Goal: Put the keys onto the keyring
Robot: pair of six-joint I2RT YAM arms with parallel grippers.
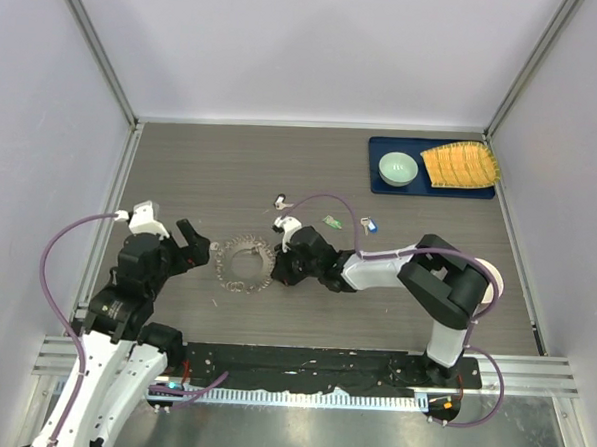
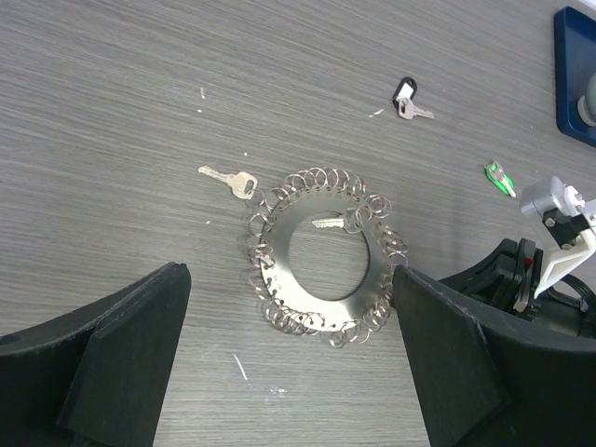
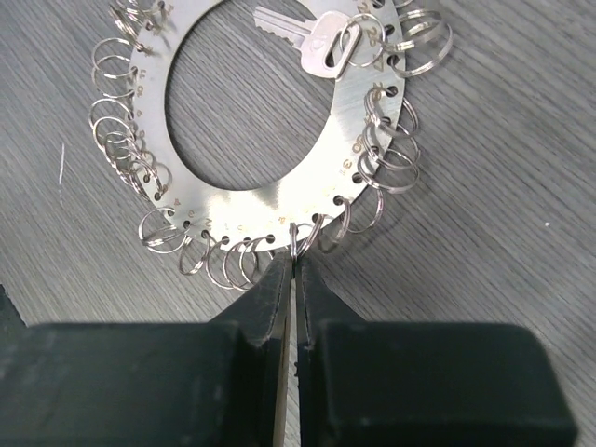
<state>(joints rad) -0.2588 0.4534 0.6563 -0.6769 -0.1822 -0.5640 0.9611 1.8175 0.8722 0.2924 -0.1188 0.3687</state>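
The keyring is a flat metal disc with a hole, its rim strung with several small wire rings, and it lies on the table. My right gripper is shut on one small ring at the keyring's right edge. One silver key hangs on a ring at the far side. My left gripper is open, its fingers to the left of the keyring without touching it. A green-headed key and a blue-headed key lie behind the right gripper. A loose silver key lies beside the disc.
A black-headed key lies further back on the table. At the back right, a dark blue tray carries a pale green bowl and a ribbed yellow object. White walls close in the table on three sides.
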